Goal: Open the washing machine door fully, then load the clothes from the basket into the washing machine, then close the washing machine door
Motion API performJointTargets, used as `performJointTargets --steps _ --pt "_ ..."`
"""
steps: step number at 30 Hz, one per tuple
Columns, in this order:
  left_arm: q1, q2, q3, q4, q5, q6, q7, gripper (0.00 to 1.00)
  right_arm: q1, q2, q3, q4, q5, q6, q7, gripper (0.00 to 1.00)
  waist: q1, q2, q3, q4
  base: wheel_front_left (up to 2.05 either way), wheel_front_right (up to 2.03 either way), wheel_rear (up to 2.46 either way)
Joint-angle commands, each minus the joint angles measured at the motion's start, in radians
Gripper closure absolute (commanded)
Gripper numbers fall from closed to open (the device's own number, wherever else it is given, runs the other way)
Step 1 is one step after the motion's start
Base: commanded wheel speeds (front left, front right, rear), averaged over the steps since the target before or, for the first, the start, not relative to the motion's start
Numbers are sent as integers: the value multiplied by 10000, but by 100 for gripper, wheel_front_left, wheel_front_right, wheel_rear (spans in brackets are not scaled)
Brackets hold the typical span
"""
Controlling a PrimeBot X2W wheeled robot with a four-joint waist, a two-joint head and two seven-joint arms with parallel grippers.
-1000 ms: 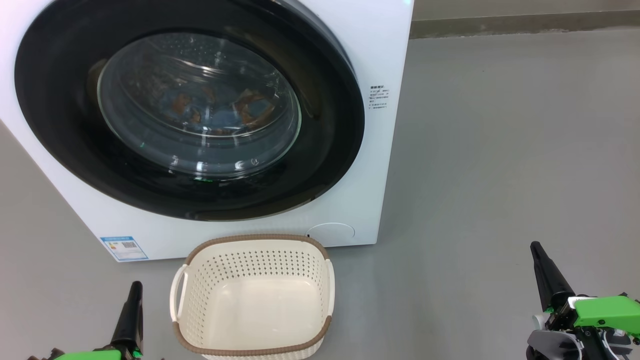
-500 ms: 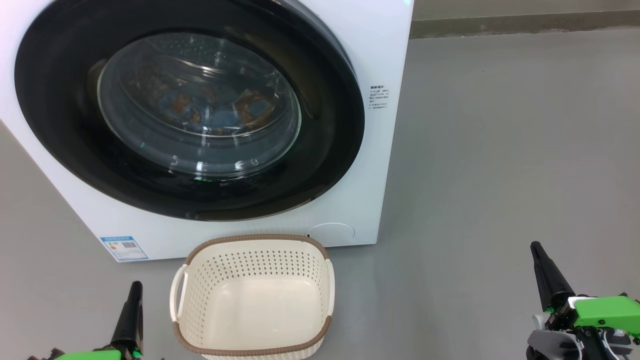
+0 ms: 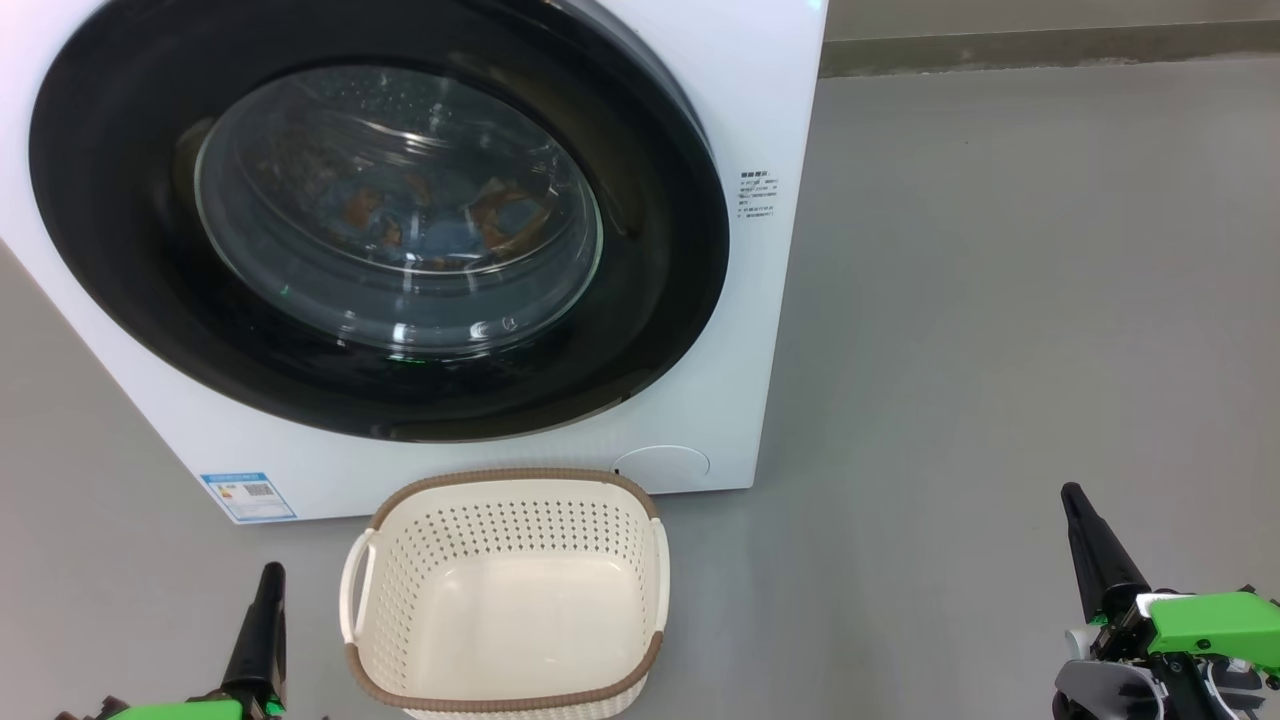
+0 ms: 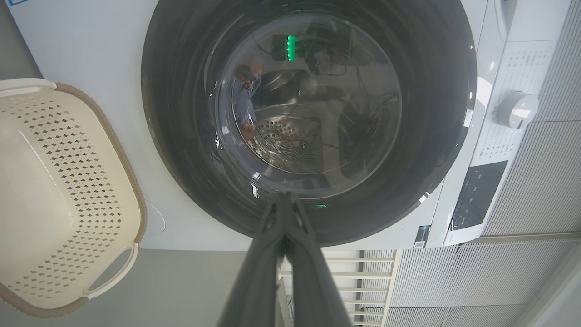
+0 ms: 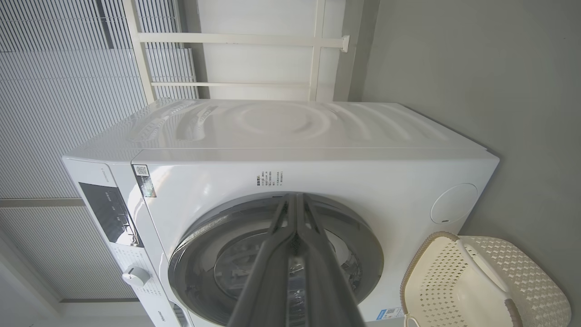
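You have bare grey floor (image 3: 1000, 300) ahead of the right fingers (image 3: 1100, 555) and on both sides of them, ending far off at a darker skirting strip (image 3: 1050, 50). Well beyond their tips, in the right wrist view, stand a ribbed white wall (image 5: 54, 91) and a white railed frame (image 5: 236, 38). A railed frame (image 4: 363, 254) also shows beyond the left fingers (image 4: 258, 272).

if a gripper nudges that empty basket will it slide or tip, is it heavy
The basket is empty and its walls are perforated plastic, so it is probably light. Its base looks wide and low on the smooth grey floor, so a nudge would likely slide it rather than tip it. Lifted by one handle, it may tilt.
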Motion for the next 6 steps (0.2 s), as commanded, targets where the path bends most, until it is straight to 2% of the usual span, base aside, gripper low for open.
performJointTargets --steps 1,6 --pt "-424 93 326 -313 -89 -23 63 100 -433 -81 180 -292 -8 2 68 100 0 -1 0 0 0 0 0" --pt "-424 93 326 -313 -90 -23 63 100 -433 -80 178 -292 -10 2 69 100 0 -1 0 0 0 0 0"
